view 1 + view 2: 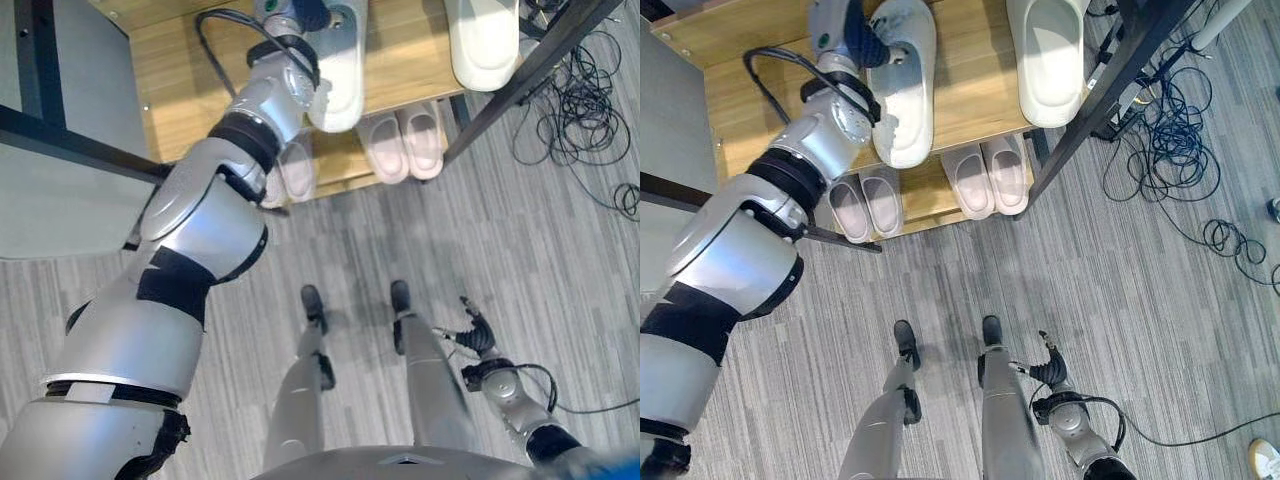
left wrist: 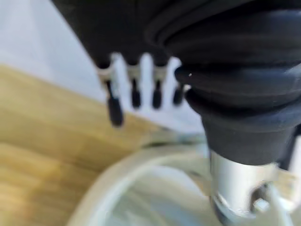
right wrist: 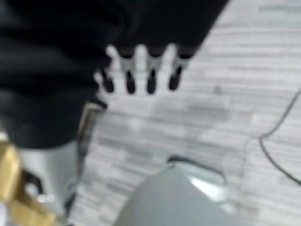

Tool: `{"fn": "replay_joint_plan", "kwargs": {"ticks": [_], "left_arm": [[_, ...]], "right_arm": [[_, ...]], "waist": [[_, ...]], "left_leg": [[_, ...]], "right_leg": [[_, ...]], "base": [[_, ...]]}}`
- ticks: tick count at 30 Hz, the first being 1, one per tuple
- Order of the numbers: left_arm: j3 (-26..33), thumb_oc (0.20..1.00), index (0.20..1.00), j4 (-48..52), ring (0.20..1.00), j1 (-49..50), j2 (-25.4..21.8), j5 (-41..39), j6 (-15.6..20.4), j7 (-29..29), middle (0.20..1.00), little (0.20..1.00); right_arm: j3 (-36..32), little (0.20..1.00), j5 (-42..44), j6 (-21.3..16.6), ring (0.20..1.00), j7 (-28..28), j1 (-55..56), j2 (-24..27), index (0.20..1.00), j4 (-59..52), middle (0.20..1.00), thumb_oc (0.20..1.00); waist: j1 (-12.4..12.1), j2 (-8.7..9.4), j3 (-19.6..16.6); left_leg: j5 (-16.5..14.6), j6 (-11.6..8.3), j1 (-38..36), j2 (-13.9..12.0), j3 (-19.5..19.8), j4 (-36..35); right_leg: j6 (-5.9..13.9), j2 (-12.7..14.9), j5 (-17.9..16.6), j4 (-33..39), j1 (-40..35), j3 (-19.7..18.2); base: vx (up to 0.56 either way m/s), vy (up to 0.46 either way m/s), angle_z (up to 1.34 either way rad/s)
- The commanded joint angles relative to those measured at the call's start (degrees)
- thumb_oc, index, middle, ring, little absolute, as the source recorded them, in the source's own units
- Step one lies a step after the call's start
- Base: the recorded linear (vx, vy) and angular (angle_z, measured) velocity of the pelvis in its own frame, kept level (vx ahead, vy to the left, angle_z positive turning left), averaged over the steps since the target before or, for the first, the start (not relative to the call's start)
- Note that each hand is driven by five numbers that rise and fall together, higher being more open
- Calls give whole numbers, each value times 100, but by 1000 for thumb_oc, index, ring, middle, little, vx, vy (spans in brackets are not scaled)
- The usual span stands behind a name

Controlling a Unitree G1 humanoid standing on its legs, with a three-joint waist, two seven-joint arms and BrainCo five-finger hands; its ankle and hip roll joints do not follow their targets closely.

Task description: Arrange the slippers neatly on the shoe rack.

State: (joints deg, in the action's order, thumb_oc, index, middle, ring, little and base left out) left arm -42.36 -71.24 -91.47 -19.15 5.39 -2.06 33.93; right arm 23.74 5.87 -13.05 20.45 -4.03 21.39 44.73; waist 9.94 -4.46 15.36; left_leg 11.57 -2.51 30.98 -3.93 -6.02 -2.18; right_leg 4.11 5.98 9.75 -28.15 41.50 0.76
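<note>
The right robot hand (image 1: 1052,372) hangs idle low over the striped grey floor (image 1: 1120,290), fingers relaxed and empty; farther off, the left robot hand (image 1: 855,42) rests on a pale, smooth moulded slipper (image 1: 902,95) on the shoe rack's (image 1: 975,95) wooden top shelf, fingers straight past its rim, gripping nothing visible. Judged from this, placement is under way: next, nudge it parallel to its mate (image 1: 1048,60), above two pinkish pairs (image 1: 985,178) below.

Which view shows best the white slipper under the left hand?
The right eye view: the white slipper shows nearly whole on the top shelf, the left hand on its far end. The left eye view cuts off that end. The left wrist view gives a blurred rim.
</note>
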Motion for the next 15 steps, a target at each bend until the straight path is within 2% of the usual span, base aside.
{"fn": "replay_joint_plan", "kwargs": {"ticks": [1, 6, 9, 12, 15], "left_arm": [[425, 1000, 1000, 36, 1000, -1107, -59, -530, 425, 144, 1000, 1000], [525, 1000, 1000, 447, 1000, -822, 286, -701, 590, 79, 1000, 1000], [671, 1000, 1000, 776, 1000, -484, 428, -1086, 767, -82, 1000, 1000], [773, 1000, 1000, 1102, 1000, -119, 454, -1328, 891, -218, 1000, 1000], [653, 1000, 1000, 1549, 1000, 189, 123, -1092, 933, -243, 1000, 1000]], "right_arm": [[-127, 1000, 235, -172, 1000, 7, -416, -67, 1000, 305, 1000, 1000], [-169, 1000, 279, -100, 1000, -29, -386, -115, 1000, 396, 1000, 1000], [-234, 1000, 302, -36, 1000, -64, -320, -145, 1000, 429, 1000, 1000], [-305, 1000, 322, 33, 1000, -110, -239, -181, 1000, 473, 1000, 1000], [-360, 1000, 285, 78, 1000, -130, -187, -197, 1000, 527, 1000, 1000]], "waist": [[1, 262, 513], [-23, 254, 500], [-51, 240, 487], [-102, 218, 469], [-174, 176, 463]], "left_leg": [[-756, -199, -859, 24, 281, -282], [-787, -174, -940, 61, 293, -282], [-805, -161, -1024, 81, 286, -282], [-810, -151, -1091, 100, 298, -282], [-801, -148, -1130, 117, 319, -282]], "right_leg": [[690, 311, -1612, 3261, -1863, 226], [695, 338, -1597, 3252, -1970, 261], [698, 353, -1586, 3245, -2063, 285], [692, 357, -1575, 3236, -2146, 315], [691, 375, -1571, 3224, -2187, 331]], "base": [[-5, 21, 5], [-6, 11, 4], [0, 0, 0], [-12, 5, -4], [-9, 7, -4]]}}
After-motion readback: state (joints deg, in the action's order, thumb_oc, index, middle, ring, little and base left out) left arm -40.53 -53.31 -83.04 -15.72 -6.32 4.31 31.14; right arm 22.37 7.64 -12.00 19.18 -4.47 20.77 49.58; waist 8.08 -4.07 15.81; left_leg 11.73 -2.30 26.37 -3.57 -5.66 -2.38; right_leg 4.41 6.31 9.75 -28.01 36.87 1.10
